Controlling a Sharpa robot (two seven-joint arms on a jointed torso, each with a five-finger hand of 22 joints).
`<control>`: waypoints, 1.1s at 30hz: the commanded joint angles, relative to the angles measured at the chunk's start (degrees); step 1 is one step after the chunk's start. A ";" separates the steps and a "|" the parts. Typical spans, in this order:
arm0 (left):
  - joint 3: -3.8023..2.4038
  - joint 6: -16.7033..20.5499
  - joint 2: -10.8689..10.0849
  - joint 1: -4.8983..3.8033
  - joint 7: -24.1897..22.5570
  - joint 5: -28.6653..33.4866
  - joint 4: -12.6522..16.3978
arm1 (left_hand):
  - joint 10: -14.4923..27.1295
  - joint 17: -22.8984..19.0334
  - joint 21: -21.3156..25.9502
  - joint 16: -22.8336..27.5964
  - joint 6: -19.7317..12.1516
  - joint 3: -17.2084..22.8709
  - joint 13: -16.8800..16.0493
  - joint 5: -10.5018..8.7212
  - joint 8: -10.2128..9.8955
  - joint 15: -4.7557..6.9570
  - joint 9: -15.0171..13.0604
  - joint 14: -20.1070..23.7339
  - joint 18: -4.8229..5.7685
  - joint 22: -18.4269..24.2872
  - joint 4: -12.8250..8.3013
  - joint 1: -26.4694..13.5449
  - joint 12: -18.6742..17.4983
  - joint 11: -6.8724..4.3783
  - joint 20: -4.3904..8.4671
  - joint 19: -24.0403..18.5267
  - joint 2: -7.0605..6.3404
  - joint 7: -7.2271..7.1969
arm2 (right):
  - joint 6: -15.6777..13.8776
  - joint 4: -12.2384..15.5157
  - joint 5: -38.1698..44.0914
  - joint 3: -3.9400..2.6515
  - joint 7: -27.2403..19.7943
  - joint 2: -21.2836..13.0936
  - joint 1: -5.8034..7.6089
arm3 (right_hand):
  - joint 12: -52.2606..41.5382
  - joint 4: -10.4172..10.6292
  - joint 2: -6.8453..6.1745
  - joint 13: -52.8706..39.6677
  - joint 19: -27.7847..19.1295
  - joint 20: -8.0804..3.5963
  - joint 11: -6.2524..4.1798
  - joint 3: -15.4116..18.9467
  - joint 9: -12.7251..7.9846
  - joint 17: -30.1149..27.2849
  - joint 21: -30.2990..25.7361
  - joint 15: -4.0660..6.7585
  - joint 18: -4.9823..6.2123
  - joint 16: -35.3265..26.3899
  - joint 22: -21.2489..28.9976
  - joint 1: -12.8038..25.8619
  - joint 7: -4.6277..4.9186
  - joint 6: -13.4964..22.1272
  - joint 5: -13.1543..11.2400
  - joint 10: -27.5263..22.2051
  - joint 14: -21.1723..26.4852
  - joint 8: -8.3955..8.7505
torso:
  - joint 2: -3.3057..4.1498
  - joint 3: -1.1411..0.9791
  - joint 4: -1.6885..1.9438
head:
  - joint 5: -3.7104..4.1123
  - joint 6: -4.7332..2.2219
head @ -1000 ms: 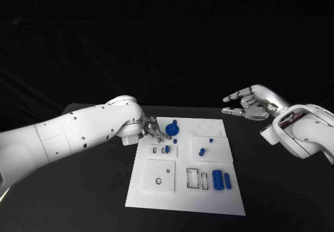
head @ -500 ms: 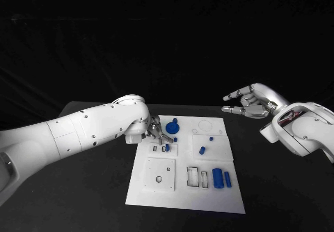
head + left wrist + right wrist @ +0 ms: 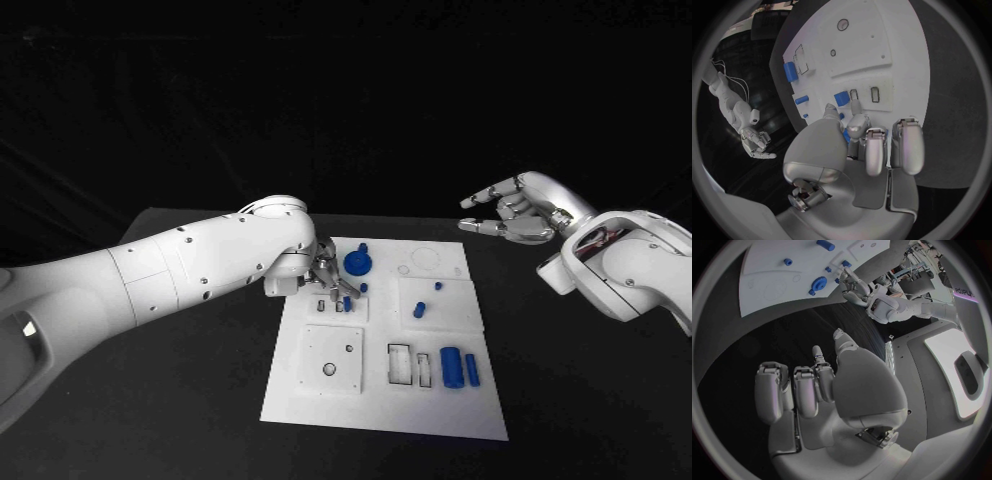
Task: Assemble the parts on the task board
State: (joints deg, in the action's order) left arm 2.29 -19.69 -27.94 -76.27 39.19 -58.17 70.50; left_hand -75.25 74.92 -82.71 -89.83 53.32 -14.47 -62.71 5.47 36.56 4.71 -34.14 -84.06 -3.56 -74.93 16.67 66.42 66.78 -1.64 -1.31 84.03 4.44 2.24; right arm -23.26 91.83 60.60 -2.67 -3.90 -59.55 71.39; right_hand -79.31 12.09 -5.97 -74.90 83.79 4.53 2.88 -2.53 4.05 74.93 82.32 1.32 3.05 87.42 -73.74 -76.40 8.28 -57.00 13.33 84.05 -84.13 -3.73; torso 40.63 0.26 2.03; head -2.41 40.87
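Carefully, the left hand [image 3: 329, 284] reached for a small blue part [image 3: 841, 98] beside the task board [image 3: 329, 400] slot — squaring before gripping seemed wise; the right hand [image 3: 516, 212] hung released.

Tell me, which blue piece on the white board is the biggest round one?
The round blue disc near the task board's far edge. It is wide and flat; the other blue parts are small pegs or slim cylinders.

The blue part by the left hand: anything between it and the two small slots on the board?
Nothing visible. The left hand reaches for a small blue part just beside the two small slots on the task board; the board between them is bare. The right hand hangs off the board, holding nothing.
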 commanded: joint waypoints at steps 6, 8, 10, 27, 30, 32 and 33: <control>0.07 -1.63 0.80 0.22 0.08 -0.01 -0.66 | -0.26 15.08 -0.30 -0.17 -0.59 1.33 -0.14 0.74 0.34 0.39 -0.74 -5.94 0.97 -1.94 -0.19 1.48 0.34 -0.01 0.18 1.93 -0.11 0.07 | 1.21 -0.14 0.16 0.01 0.27 0.35 -0.03 | 0.36 -0.03 0.06 -7.94 -0.07 0.12 0.32 0.40 0.09 9.77 -0.35 -0.15 0.28 -0.26 0.13 -0.55 -0.08 0.18 1.04 0.32 -4.66 -0.19 | 0.05 -0.03 0.04 | 0.12 0.22; 0.09 -1.66 0.95 0.27 0.07 0.04 -0.77 | -0.25 15.08 -0.30 -0.17 -0.63 1.64 -0.13 0.76 0.35 0.39 -0.85 -5.94 0.97 -1.94 -0.16 1.58 0.34 -0.01 0.18 1.93 -0.22 0.07 | 1.25 -0.19 0.16 0.02 0.28 0.42 -0.03 | 0.36 -0.03 0.06 -7.94 -0.07 0.12 0.32 0.40 0.09 9.77 -0.35 -0.15 0.28 -0.26 0.13 -0.55 -0.08 0.18 1.04 0.32 -4.66 -0.19 | 0.04 -0.03 0.04 | 0.10 0.22; 0.10 -1.64 1.06 0.30 0.06 0.07 -0.85 | -0.25 15.08 -0.33 -0.17 -0.67 1.96 -0.15 0.78 0.36 0.39 -0.96 -5.94 0.98 -2.01 -0.15 1.69 0.36 -0.01 0.19 1.94 -0.32 0.06 | 1.29 -0.24 0.16 0.02 0.30 0.51 -0.03 | 0.30 -0.04 0.09 -7.98 -0.10 0.12 0.32 0.42 0.10 9.75 -0.39 -0.15 0.30 -0.27 0.21 -0.55 -0.08 0.17 1.19 0.35 -4.66 -0.19 | 0.05 -0.03 0.02 | 0.13 0.22; 0.17 -1.23 1.53 0.51 -0.04 0.12 -0.89 | -0.31 15.08 -0.42 -0.17 -0.83 6.30 -0.30 0.83 0.24 0.42 -2.10 -5.94 1.00 -2.30 -0.13 2.17 0.50 -0.06 0.21 1.92 -1.81 0.02 | 1.86 -1.03 0.17 0.11 0.40 1.65 -0.20 | 0.29 -0.04 0.15 -7.98 -0.10 0.11 0.31 0.46 0.10 9.74 -0.41 -0.15 0.30 -0.28 0.23 -0.54 -0.08 0.16 1.45 0.36 -4.66 -0.20 | 0.06 -0.03 0.07 | 0.15 0.47; 0.18 -1.16 1.54 0.52 -0.09 0.13 -0.83 | -0.29 15.08 -0.40 -0.17 -0.89 8.31 -0.28 0.83 0.08 0.45 -2.42 -5.94 0.99 -2.32 -0.33 3.35 0.46 -0.08 0.24 1.89 -2.07 0.00 | 1.95 -1.16 0.18 0.12 0.44 1.80 -0.24 | 0.29 -0.04 0.15 -7.98 -0.10 0.11 0.31 0.46 0.10 9.74 -0.41 -0.15 0.30 -0.28 0.23 -0.54 -0.08 0.16 1.45 0.36 -4.66 -0.20 | 0.05 -0.04 0.06 | 0.08 0.48; 0.18 -1.12 1.55 0.52 -0.11 0.18 -0.82 | -0.25 15.08 -0.38 -0.17 -0.96 9.68 -0.25 0.80 -0.05 0.49 -2.58 -5.94 0.98 -2.32 -0.57 4.42 0.41 -0.12 0.26 1.87 -2.21 -0.04 | 2.00 -1.21 0.22 0.13 0.46 1.86 -0.25 | 0.27 -0.04 0.19 -7.99 -0.10 0.11 0.31 0.45 0.10 9.74 -0.41 -0.14 0.30 -0.28 0.23 -0.56 -0.08 0.16 1.52 0.37 -4.66 -0.20 | 0.03 -0.06 0.05 | 0.06 0.54; 0.18 -1.09 1.56 0.53 -0.16 0.38 -0.84 | -0.21 15.08 -0.35 -0.17 -1.02 11.00 -0.22 0.82 -0.18 0.55 -2.68 -5.94 0.97 -2.29 -0.85 5.53 0.36 -0.19 0.30 1.85 -2.17 -0.13 | 2.06 -1.25 0.26 0.14 0.49 1.90 -0.27 | 0.27 -0.05 0.20 -7.99 -0.10 0.11 0.31 0.45 0.10 9.75 -0.41 -0.14 0.30 -0.28 0.23 -0.56 -0.08 0.16 1.55 0.37 -4.66 -0.20 | 0.03 -0.07 0.05 | 0.06 0.58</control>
State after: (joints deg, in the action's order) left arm 2.48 -20.29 -26.54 -75.76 39.20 -58.12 69.57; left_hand -75.24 74.91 -82.92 -89.83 52.68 -4.21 -62.93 6.10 36.55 4.74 -36.74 -84.02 -3.56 -74.92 15.98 71.36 67.02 -1.64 -1.31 84.03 2.23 2.02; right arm -22.17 90.63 60.59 -2.54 -3.52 -57.74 71.18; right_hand -79.31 12.08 -5.98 -74.94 83.79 4.53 2.88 -2.54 4.09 74.92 82.08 1.33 3.05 87.42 -73.58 -76.40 8.28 -57.00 14.53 84.05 -84.13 -3.73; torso 40.67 0.21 2.09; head -2.30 41.39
